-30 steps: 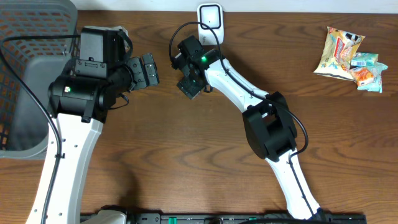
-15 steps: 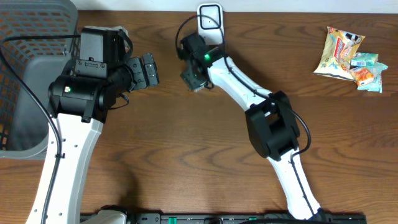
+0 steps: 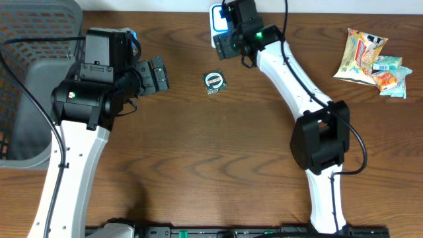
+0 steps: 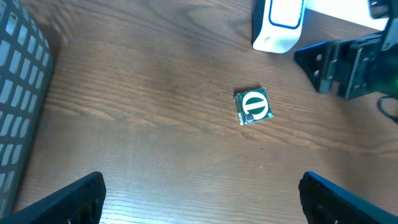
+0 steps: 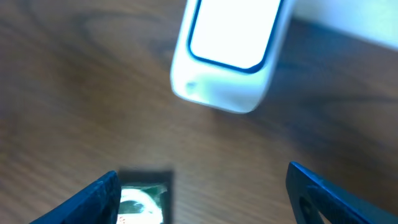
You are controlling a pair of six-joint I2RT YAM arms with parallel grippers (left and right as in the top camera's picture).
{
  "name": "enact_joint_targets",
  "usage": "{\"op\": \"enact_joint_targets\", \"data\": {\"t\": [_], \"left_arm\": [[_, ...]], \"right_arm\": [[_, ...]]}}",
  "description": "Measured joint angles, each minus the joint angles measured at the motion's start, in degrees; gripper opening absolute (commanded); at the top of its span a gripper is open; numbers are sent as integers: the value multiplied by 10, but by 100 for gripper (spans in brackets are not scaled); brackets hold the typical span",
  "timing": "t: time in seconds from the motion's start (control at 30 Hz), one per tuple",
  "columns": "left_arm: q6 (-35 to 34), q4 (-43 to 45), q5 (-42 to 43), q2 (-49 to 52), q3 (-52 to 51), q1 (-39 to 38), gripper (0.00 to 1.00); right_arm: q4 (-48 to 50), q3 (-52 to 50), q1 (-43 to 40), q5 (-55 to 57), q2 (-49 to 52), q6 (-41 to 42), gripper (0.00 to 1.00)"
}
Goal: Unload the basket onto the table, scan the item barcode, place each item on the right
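Observation:
The item [image 3: 213,81] is a small square packet, green with a white round mark, lying flat on the wooden table. It also shows in the left wrist view [image 4: 254,107] and at the bottom of the right wrist view [image 5: 143,200]. The white barcode scanner [image 5: 227,53] stands at the table's far edge, and my right arm partly hides the scanner [image 3: 217,18] from above. My right gripper [image 3: 228,41] hovers beside the scanner, open and empty, with the item apart from it. My left gripper [image 3: 155,74] is open and empty, left of the item.
A grey mesh basket [image 3: 26,39] fills the far left corner. Several snack packets [image 3: 370,56] lie in a pile at the far right. The right gripper [image 4: 348,62] shows as a black block right of the scanner [image 4: 278,25].
The right gripper let go of the item, which now lies on the table. The right arm swung up and to the right, over to the scanner. The left arm stayed still.

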Motion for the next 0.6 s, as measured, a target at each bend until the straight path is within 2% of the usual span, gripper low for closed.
{"op": "enact_joint_targets", "data": {"t": [0.2, 0.33, 0.6], "left_arm": [[0, 0, 0, 0, 0, 0, 98], [0, 0, 0, 0, 0, 0, 98], [0, 0, 0, 0, 0, 0, 98]], "right_arm": [[-20, -4, 40, -9, 9, 2, 84], [-44, -4, 65, 11, 49, 2, 85], [-69, -9, 65, 25, 92, 14, 84]]}}
